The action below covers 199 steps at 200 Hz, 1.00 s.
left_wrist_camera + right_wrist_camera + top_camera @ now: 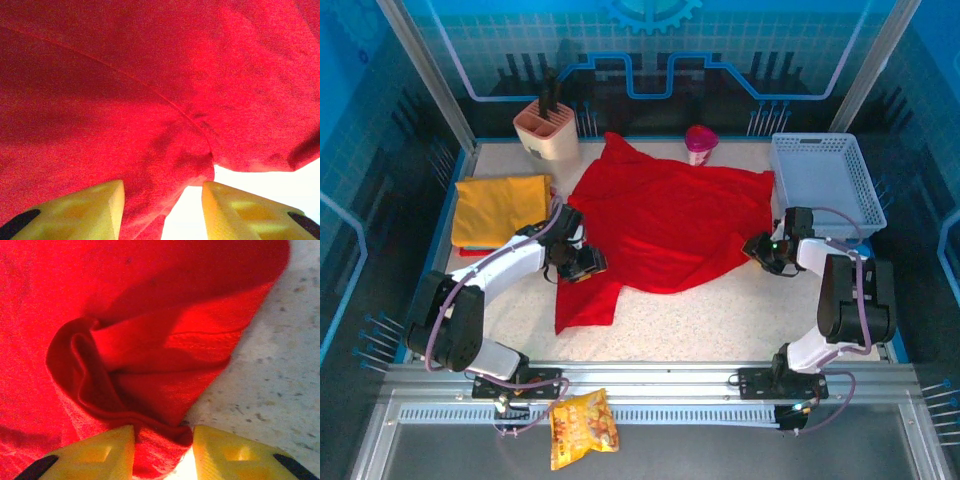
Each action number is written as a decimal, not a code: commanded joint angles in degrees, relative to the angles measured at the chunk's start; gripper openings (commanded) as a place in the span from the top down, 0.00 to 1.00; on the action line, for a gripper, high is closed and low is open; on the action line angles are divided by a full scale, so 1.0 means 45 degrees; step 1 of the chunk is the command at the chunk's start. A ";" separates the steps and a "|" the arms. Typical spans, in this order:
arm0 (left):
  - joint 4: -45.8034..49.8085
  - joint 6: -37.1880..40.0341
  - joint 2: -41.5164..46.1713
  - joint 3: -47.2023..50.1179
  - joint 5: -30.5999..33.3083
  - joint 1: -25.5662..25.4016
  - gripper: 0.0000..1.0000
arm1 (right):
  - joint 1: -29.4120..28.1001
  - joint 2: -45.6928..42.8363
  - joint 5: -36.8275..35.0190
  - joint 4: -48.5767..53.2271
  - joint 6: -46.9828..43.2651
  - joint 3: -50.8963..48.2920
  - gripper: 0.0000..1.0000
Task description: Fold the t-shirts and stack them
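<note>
Red shirt (670, 220): lies spread and crumpled on the table (720, 320), directly left of the basket (820, 180). Its right edge reaches close to the basket's near-left corner. The cloth is plain bright red and heavily creased, with one flap trailing toward the near side (a stitched seam crosses it in the left wrist view).

Yellow shirt (500, 205): mustard, folded into a flat rectangle, well left of the basket and left of the red shirt.

Right gripper (760, 250): just off the basket's near-left corner. It is closing on a rolled fold of the red shirt's edge, and the cloth fills the space between its fingers (100, 452).

Left gripper (582, 265): well left of the basket, at the red shirt's opposite edge, part open over the red cloth.
</note>
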State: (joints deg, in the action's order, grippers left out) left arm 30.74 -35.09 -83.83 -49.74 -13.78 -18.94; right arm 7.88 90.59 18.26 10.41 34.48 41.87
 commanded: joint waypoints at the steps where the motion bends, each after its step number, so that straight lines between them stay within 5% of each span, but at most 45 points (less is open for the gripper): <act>1: 0.0141 -0.0141 0.0309 -0.0101 -0.0078 -0.0049 0.54 | -0.0151 0.0277 0.0668 -0.0654 -0.0064 -0.0239 0.65; 63: 0.0058 -0.0152 0.0247 -0.0029 -0.0097 -0.0049 0.55 | -0.0154 0.0095 0.0361 -0.0344 -0.0123 -0.0317 0.72; 84: 0.0048 -0.0151 0.0202 -0.0046 -0.0125 -0.0049 0.55 | -0.0162 -0.0188 0.0181 0.0049 -0.0140 -0.0280 0.89; 113: 0.0318 -0.0035 0.0284 -0.0188 -0.0073 -0.0048 0.55 | -0.0169 -0.1141 -0.0058 0.1967 -0.0270 0.0086 1.00; 167: 0.1299 0.0343 0.0697 -0.0660 -0.0037 0.0068 0.54 | -0.0157 -0.4196 -0.1244 0.7277 -0.0411 -0.0039 1.00; 199: 0.1743 0.0435 0.1232 -0.0469 0.0079 0.0102 0.53 | 0.0172 -0.6135 -0.1691 0.8366 -0.0207 -0.0958 1.00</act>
State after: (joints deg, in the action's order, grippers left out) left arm 34.85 -34.37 -81.21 -51.33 -13.78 -18.92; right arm 7.94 67.66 12.49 38.15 33.17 40.73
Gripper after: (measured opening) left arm 0.464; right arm 0.062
